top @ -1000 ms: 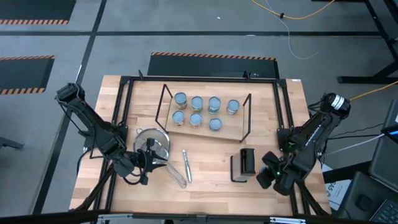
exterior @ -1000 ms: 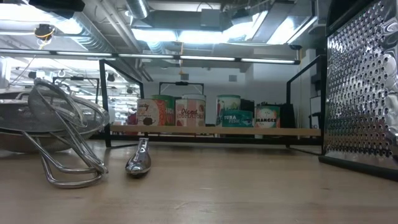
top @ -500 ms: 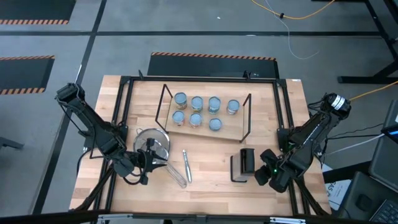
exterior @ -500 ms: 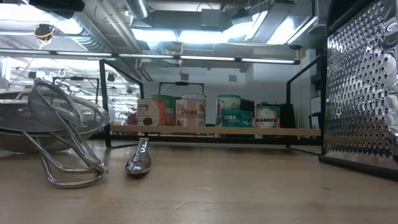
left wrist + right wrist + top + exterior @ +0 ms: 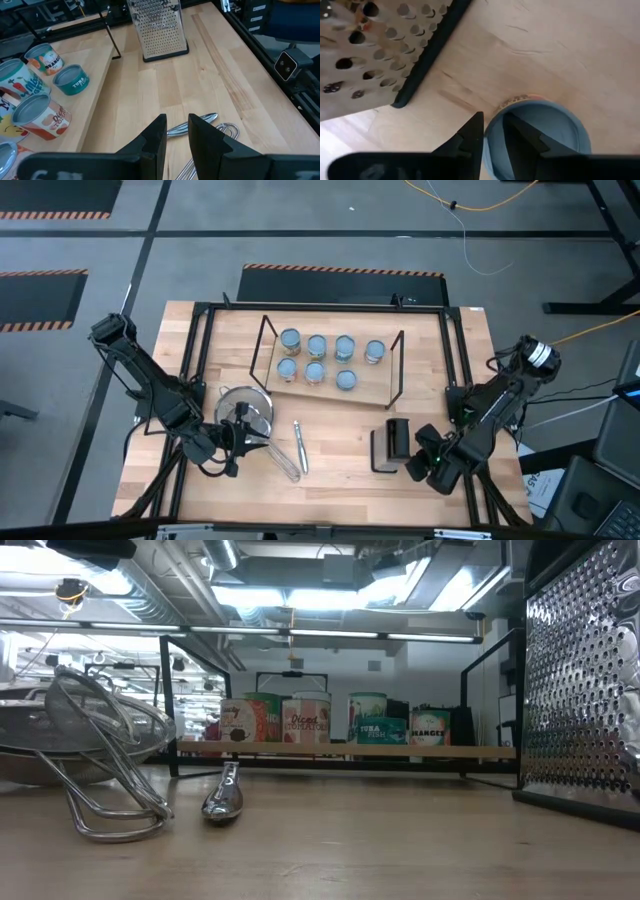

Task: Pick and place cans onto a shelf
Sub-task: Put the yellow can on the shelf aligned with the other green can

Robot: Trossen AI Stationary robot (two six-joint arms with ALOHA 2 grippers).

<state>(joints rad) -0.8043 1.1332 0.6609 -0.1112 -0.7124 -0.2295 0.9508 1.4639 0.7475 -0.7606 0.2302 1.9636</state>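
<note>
Seven cans [image 5: 316,345] with pale blue tops stand on the shelf [image 5: 370,388], a light-wood board between black wire frames; they also show in the low view [image 5: 305,720] and the left wrist view [image 5: 70,80]. One more can [image 5: 540,135] stands on the table right under my right gripper [image 5: 492,125], which is partly open and sits near the table's front right [image 5: 418,463], beside the grater. In the high view the gripper hides this can. My left gripper [image 5: 176,127] is partly open and empty at the front left [image 5: 238,442], over the strainer's handle. My right gripper's partly open fingertips [image 5: 475,131] stand over the rim [image 5: 512,104] of the can on the table, coming from above. I cannot tell whether they touch it.
A metal box grater [image 5: 390,442] stands upright just left of my right gripper and fills the right of the low view [image 5: 580,680]. A mesh strainer [image 5: 245,408] and a spoon [image 5: 299,445] lie at the front left. A black frame runs around the tabletop.
My right gripper has gone a little toward the table's left edge, closer to the grater. The cans on the shelf, the strainer and the spoon have stayed where they were.
</note>
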